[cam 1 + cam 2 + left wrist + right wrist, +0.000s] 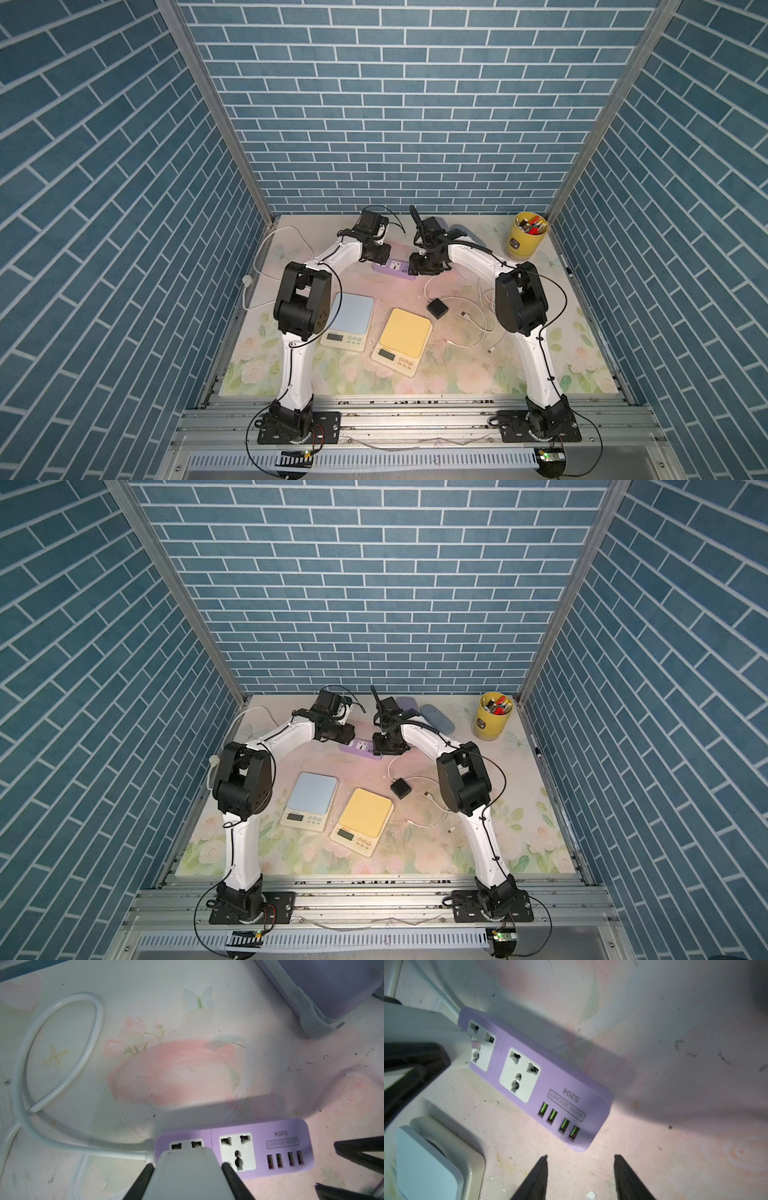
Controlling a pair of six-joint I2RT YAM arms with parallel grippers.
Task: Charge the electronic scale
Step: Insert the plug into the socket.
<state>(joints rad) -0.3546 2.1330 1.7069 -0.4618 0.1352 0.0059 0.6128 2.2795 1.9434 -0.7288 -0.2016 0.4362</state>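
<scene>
Blue scale point(351, 312), yellow scale point(406, 332), both flat

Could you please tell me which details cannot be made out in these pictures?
Prongs of the white adapter held by the left gripper: the adapter's own body covers them in the left wrist view, so its seating in the power strip is unclear.
Displays of the blue scale and yellow scale: too small to read in both top views.
Right wrist view: the blue scale is cut off by the picture's edge.
Scales' charging ports: not visible anywhere.
</scene>
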